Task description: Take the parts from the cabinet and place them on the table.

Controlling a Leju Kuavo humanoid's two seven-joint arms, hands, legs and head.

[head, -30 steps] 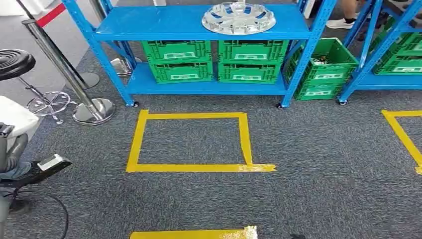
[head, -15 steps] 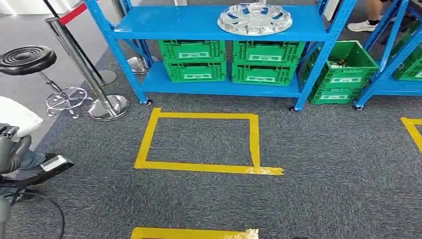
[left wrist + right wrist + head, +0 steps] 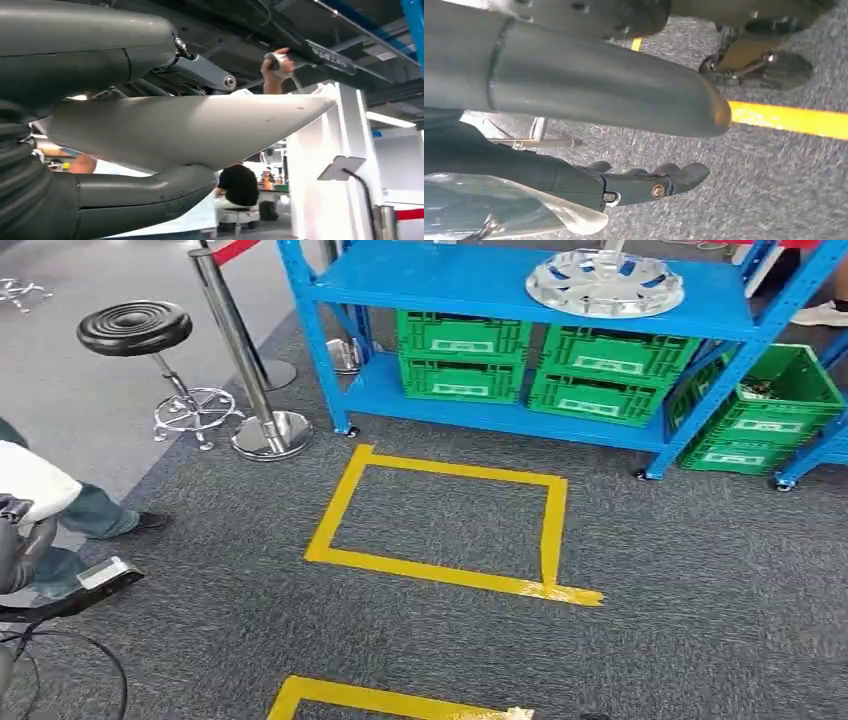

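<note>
Far ahead of the fingers and to their right, the silver wheel cover (image 3: 604, 282) lies flat on the top board of the blue cabinet (image 3: 430, 278), well beyond the reach of either hand. Being round, it has no long axis to line up with. What counts is that it lies face up with its rim free all round, above two rows of green crates (image 3: 463, 355).

The left hand (image 3: 20, 545) sits low at the robot's left side, with a yellow tape square (image 3: 340, 512) on the carpet between it and the cabinet. It grips a white part (image 3: 35, 480): in the left wrist view this pale curved shell is clamped between the thick thumb on one face and the fingers on the other, and its long edge runs out past the fingertips.

The right hand (image 3: 574, 175) hangs over the carpet. Its dark fingers (image 3: 659, 182) reach out straight, apart from the thumb. A glossy see-through piece (image 3: 499, 210) lies against the palm side, and whether the hand holds it cannot be told.

The wheel cover lies more toward the right hand's side, so that arm looks the likelier one for it. The white part is probably due for the table first, and that calls for a turn away from the cabinet.
</note>
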